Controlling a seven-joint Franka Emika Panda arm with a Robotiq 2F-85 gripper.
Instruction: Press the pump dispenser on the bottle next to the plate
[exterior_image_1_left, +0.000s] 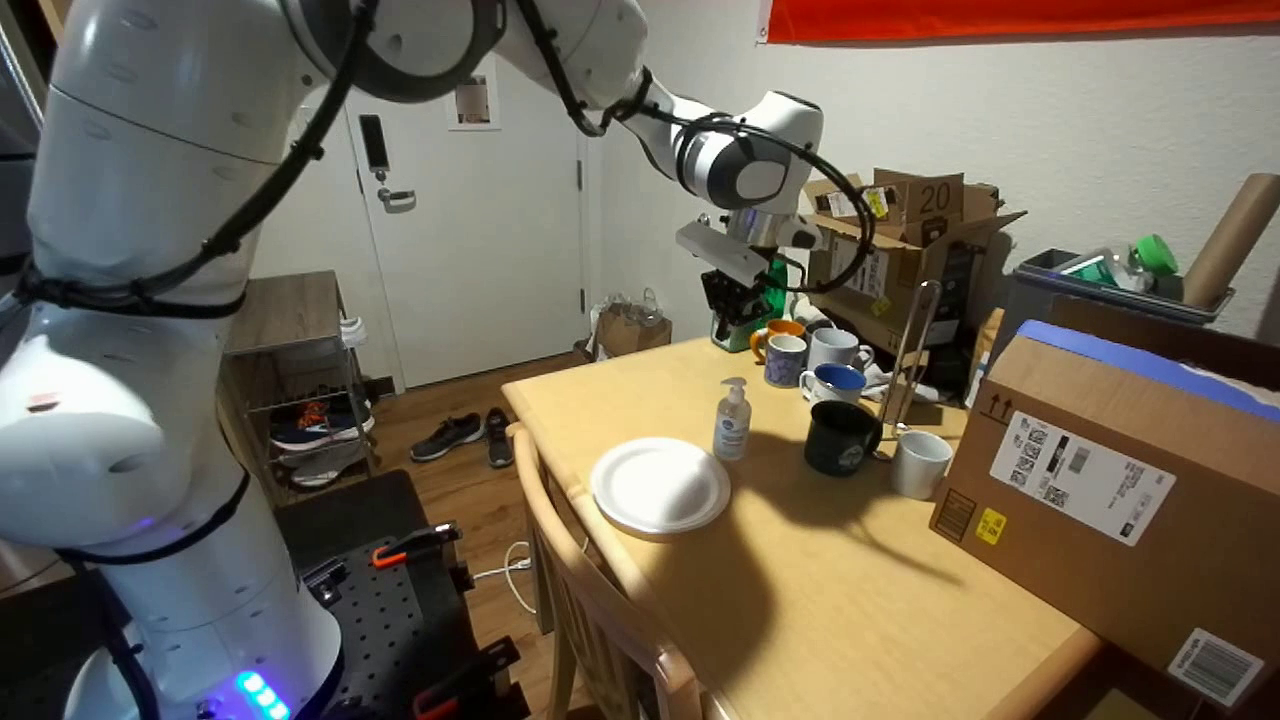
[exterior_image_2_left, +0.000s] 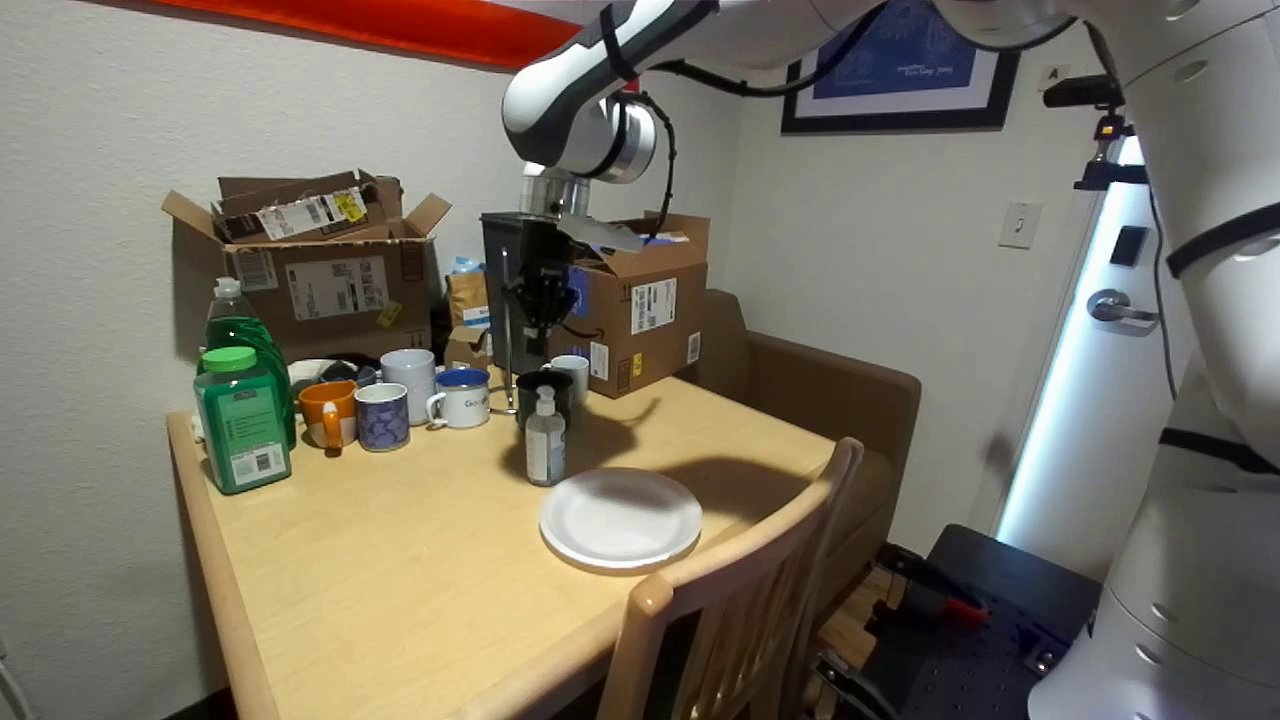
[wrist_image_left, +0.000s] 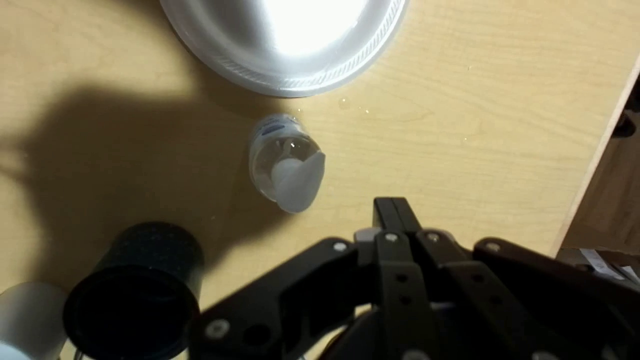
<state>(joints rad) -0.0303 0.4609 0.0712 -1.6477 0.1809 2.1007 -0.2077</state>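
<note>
The small translucent bottle (exterior_image_1_left: 732, 430) stands upright on the table beside the plate, and it also shows in an exterior view (exterior_image_2_left: 545, 455) and the wrist view (wrist_image_left: 265, 165). Its pale pump dispenser (exterior_image_1_left: 735, 386) is on top; in the wrist view the pump head (wrist_image_left: 302, 184) points toward the lower right side. The white plate (exterior_image_1_left: 640, 490) lies flat beside the bottle; its rim shows in the wrist view (wrist_image_left: 295, 85). My gripper (wrist_image_left: 395, 210) is shut and empty, above the table and apart from the bottle. It shows dark and raised in both exterior views (exterior_image_1_left: 735, 310) (exterior_image_2_left: 542, 300).
A dark mug (exterior_image_1_left: 842, 440) and a white mug (exterior_image_1_left: 920, 464) stand near the bottle. More mugs (exterior_image_2_left: 383, 417) and green bottles (exterior_image_2_left: 243, 425) line the table's wall side. A large cardboard box (exterior_image_1_left: 1120, 500) stands at one end. A wooden chair (exterior_image_2_left: 730, 600) is against the plate's side.
</note>
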